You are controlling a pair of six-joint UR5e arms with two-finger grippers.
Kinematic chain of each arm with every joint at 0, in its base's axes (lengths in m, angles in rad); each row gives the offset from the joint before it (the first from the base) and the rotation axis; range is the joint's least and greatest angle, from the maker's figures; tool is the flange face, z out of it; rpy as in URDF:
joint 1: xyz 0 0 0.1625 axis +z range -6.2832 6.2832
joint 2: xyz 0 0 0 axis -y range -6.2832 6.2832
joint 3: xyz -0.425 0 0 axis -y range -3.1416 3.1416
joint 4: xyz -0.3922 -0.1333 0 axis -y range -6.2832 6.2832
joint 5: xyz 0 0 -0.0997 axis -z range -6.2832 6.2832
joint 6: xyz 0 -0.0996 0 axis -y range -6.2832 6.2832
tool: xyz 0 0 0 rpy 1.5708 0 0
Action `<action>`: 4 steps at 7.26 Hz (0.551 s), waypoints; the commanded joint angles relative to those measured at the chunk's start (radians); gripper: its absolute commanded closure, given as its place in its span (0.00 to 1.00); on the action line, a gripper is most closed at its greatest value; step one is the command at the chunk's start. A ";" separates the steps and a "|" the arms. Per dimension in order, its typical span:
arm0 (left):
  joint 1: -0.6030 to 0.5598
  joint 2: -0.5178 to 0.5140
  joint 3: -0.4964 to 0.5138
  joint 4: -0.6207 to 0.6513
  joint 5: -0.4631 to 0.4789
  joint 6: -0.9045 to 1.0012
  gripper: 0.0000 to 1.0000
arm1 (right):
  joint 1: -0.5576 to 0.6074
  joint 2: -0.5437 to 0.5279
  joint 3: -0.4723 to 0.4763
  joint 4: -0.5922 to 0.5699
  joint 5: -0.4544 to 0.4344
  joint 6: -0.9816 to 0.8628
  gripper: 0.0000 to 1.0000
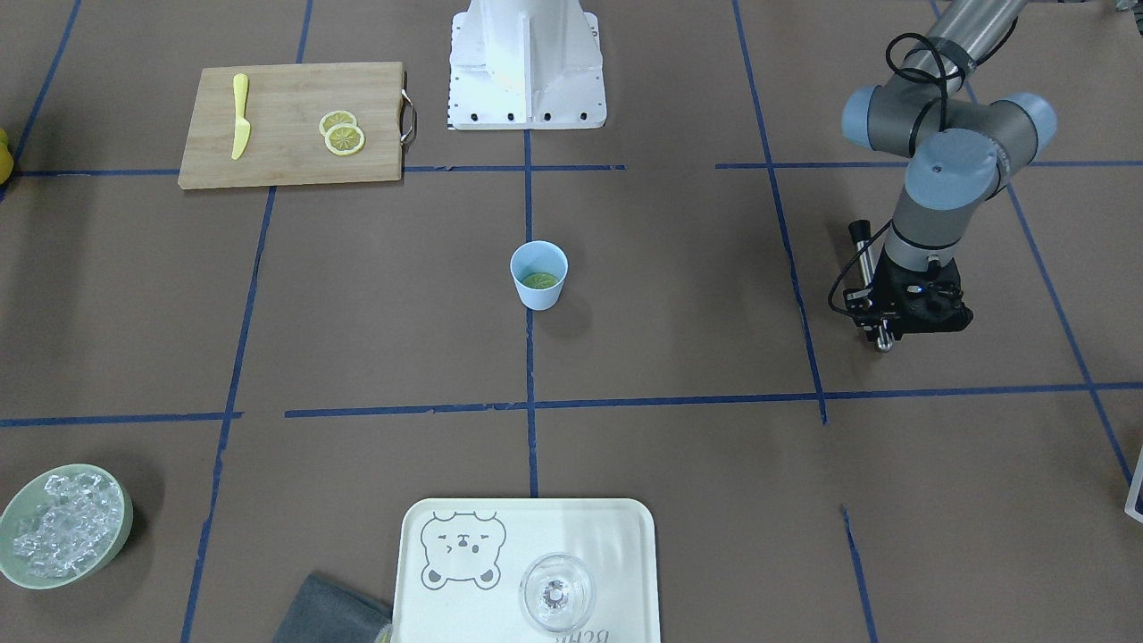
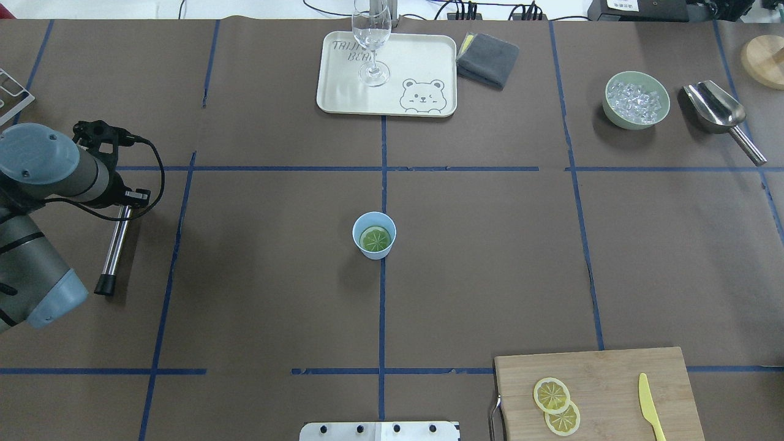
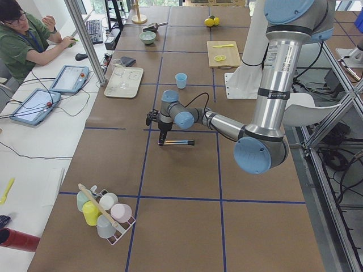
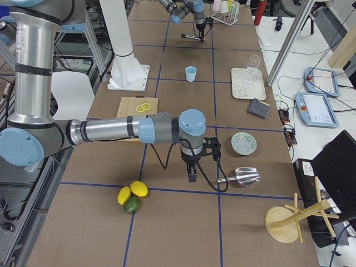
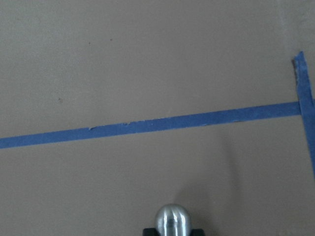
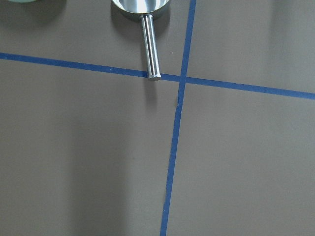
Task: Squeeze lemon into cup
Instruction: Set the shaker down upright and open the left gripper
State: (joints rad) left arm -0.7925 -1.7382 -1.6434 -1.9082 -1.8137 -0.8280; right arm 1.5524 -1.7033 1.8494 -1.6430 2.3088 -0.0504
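Note:
The light-blue cup (image 2: 374, 252) stands upright at the table's middle, also in the front view (image 1: 538, 296). One lemon slice (image 2: 375, 238) lies flat inside it and looks greenish. Two more lemon slices (image 2: 551, 394) overlap on the wooden cutting board (image 2: 612, 373). My left gripper (image 3: 162, 137) points down far to the cup's left, shut on one end of a metal rod (image 2: 115, 245) that sticks out level towards the robot. My right gripper (image 4: 192, 177) hangs beyond the ice bowl, shown only in the right side view, so I cannot tell whether it is open.
A yellow knife (image 2: 649, 404) lies on the board. A tray (image 2: 343, 92) with a clear glass (image 2: 372, 43) and a grey cloth (image 2: 488, 58) sit at the far edge. A green bowl of ice (image 2: 637, 101) and a metal scoop (image 2: 723, 113) are at the far right.

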 commanded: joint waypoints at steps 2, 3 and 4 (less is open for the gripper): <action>-0.010 -0.009 -0.009 -0.002 -0.003 0.003 0.00 | 0.000 0.001 0.001 0.000 0.000 0.000 0.00; -0.066 -0.014 -0.031 -0.002 -0.060 0.025 0.00 | 0.000 0.001 -0.001 0.000 0.000 0.000 0.00; -0.152 -0.011 -0.059 0.001 -0.164 0.187 0.00 | 0.000 -0.001 0.001 0.000 0.000 0.001 0.00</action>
State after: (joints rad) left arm -0.8587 -1.7487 -1.6726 -1.9092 -1.8787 -0.7727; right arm 1.5524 -1.7030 1.8496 -1.6429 2.3086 -0.0502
